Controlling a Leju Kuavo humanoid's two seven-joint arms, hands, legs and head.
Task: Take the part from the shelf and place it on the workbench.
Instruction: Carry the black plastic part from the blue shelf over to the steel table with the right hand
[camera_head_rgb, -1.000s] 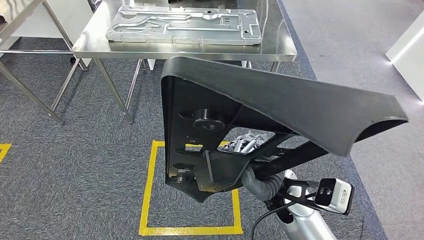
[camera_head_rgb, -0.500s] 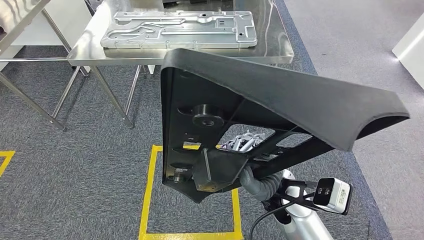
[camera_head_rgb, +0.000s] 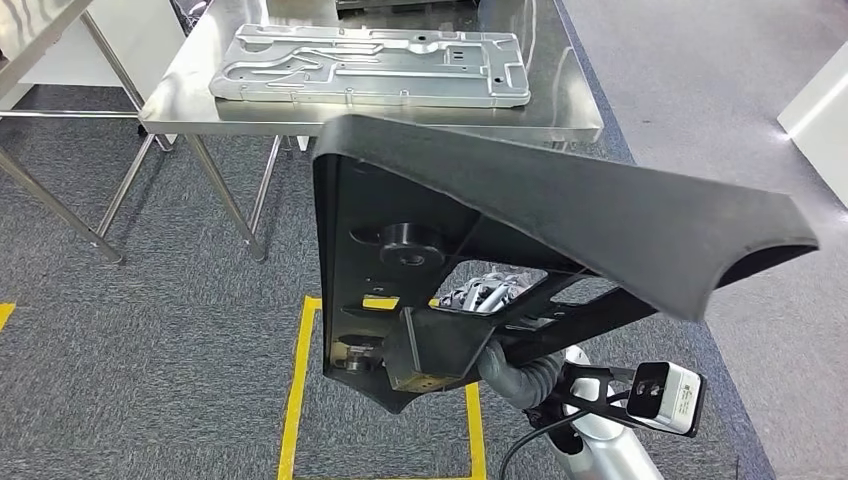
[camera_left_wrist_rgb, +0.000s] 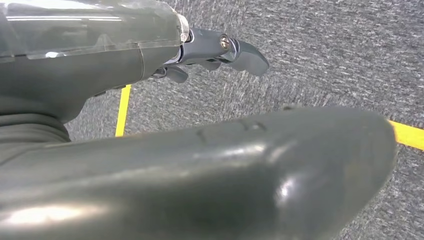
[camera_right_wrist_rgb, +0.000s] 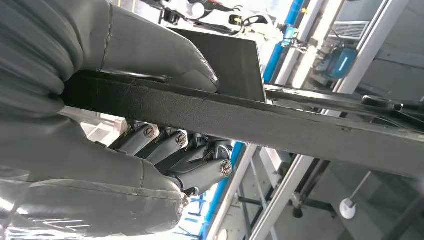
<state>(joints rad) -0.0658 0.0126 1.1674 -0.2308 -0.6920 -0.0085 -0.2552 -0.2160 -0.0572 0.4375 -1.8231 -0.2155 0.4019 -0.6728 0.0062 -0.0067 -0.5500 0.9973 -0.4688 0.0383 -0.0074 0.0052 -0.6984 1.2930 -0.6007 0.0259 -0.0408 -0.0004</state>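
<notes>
Left side first: our left hand (camera_left_wrist_rgb: 220, 50) hangs over grey carpet (camera_head_rgb: 150, 330) w/ yellow tape lines (camera_head_rgb: 296, 400), fingers apart, nothing in it. A rounded dark grey shape crosses the foreground of that wrist view, too close to say what it is.

Moving to centre: the black part (camera_head_rgb: 520, 220) sits big in the head view, held up in the air between us and the tabletop (camera_head_rgb: 575, 105), well above the carpet. It's a flat moulded panel w/ a curved lip on its right end, ribs, round bosses and cut-outs on the underside facing us. Thru 1 cut-out we see pale fingers behind it.

Ahead, the steel tabletop carries a silver stamped metal plate (camera_head_rgb: 370, 65) lying flat; the part isn't touching either.

Right now: our right hand (camera_right_wrist_rgb: 150, 115) is clamped on the part's edge, thumb pressed on one face, fingers (camera_right_wrist_rgb: 200, 170) curled against the other, per the wrist view. In the head view the right arm (camera_head_rgb: 600, 450) comes up under the part, w/ its wrist camera (camera_head_rgb: 665, 395) sticking out beside it.
</notes>
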